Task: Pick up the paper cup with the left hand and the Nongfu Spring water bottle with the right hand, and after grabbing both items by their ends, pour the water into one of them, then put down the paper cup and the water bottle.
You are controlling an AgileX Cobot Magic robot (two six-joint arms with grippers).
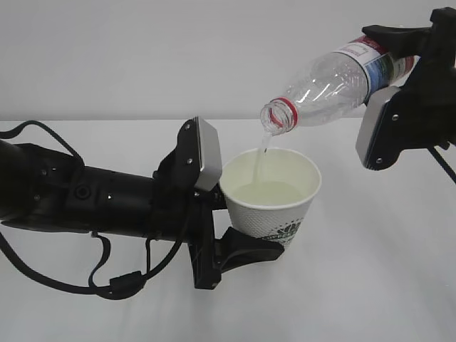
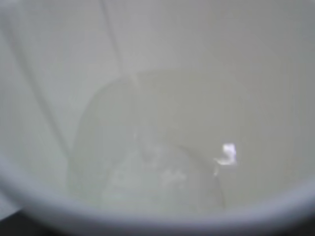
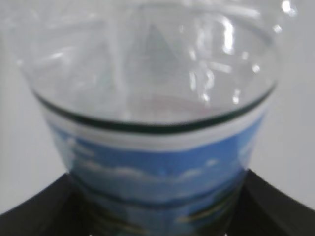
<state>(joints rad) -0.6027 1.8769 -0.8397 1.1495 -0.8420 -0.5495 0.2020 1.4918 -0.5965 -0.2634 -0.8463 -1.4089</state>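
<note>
On the left, the left hand (image 1: 246, 239), a black robot arm with a two-finger black gripper and a grey wrist plate, is closed around the lower part of the white tapered paper cup (image 1: 274, 196). It holds the cup clear of the white table (image 1: 370, 285), a little right of centre and leaning slightly to the right. The cup's green-and-black logo shows low on its near side, and pale water (image 1: 262, 192) already fills part of it. The left wrist view looks straight down into the cup (image 2: 157, 73) at the rippled surface (image 2: 157, 172).

The grip sits low on a thin paper wall. As the load grows the cup could buckle or tip further, spilling over its right rim.

A thin stream runs from the mouth of the bottle into the left half of the cup. If either arm drifts, the stream could strike the near-left rim or miss, wetting the table or the gripper.

To the upper right, the right hand (image 1: 399, 71), a like black arm with a grey plate, clamps the labelled base end of the tall clear plastic Nongfu Spring water bottle (image 1: 335, 78). The bottle is tilted neck-down to the left, its red neck ring just above the cup. In the right wrist view the blue-green label (image 3: 157, 167) sits between the dark jaws. Held so far from its mouth, the smooth bottle could swivel or slip in the grip.
</note>
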